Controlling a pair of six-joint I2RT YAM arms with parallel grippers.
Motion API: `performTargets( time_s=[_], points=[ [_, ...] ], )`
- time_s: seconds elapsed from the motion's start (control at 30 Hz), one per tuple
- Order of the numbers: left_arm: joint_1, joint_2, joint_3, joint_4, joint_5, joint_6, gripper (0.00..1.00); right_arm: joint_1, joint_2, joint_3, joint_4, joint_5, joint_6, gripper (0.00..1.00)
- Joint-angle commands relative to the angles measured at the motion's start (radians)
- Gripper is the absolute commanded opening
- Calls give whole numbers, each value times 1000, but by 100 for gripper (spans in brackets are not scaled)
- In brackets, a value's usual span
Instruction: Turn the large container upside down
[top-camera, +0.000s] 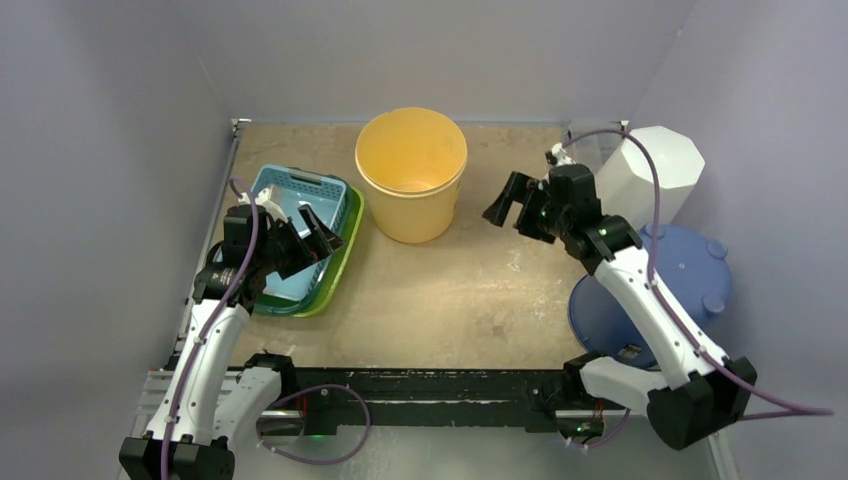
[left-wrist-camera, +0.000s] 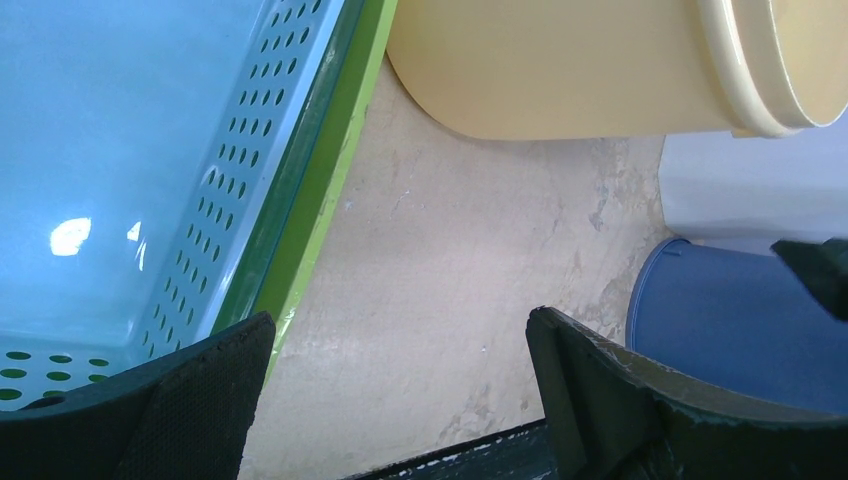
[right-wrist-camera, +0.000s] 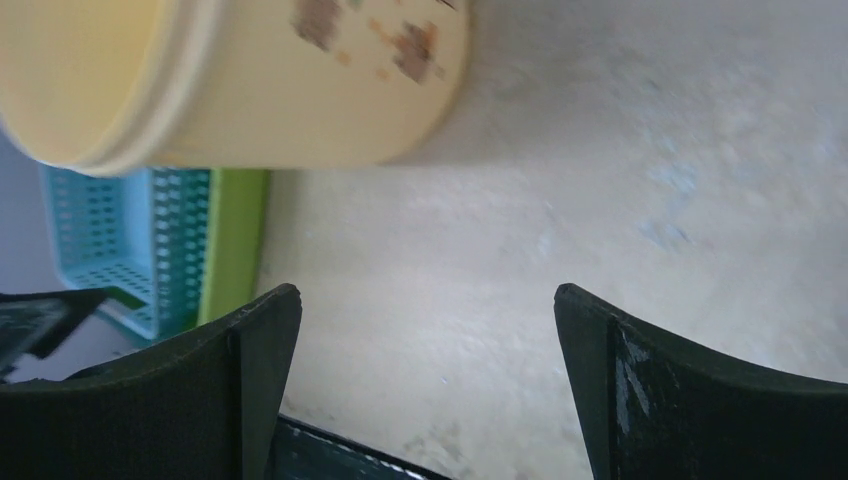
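Note:
The large yellow bucket (top-camera: 411, 172) stands upright, mouth up, at the back middle of the table. It also shows in the left wrist view (left-wrist-camera: 560, 65) and the right wrist view (right-wrist-camera: 230, 75). My left gripper (top-camera: 318, 228) is open and empty, hovering over the blue basket to the bucket's left. My right gripper (top-camera: 512, 206) is open and empty, raised to the right of the bucket and apart from it. In both wrist views the jaws stand wide apart with only bare table between them.
A light blue perforated basket (top-camera: 296, 205) sits nested in a green tray (top-camera: 338, 270) at the left. A white faceted container (top-camera: 655, 170) stands at the back right. A blue round lid or tub (top-camera: 690, 285) lies at the right edge.

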Motion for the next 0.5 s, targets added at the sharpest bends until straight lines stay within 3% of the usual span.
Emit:
performTargets(
  time_s=[0.0, 0.13, 0.47],
  points=[
    [4, 5, -3, 42, 19, 1, 96, 15, -169, -117, -203, 224, 64, 99],
    [5, 20, -8, 63, 32, 1, 96, 16, -275, -166, -308, 379, 125, 99],
    [4, 21, 2, 70, 39, -5, 95, 16, -246, -141, -527, 659, 229, 99]
  ],
)
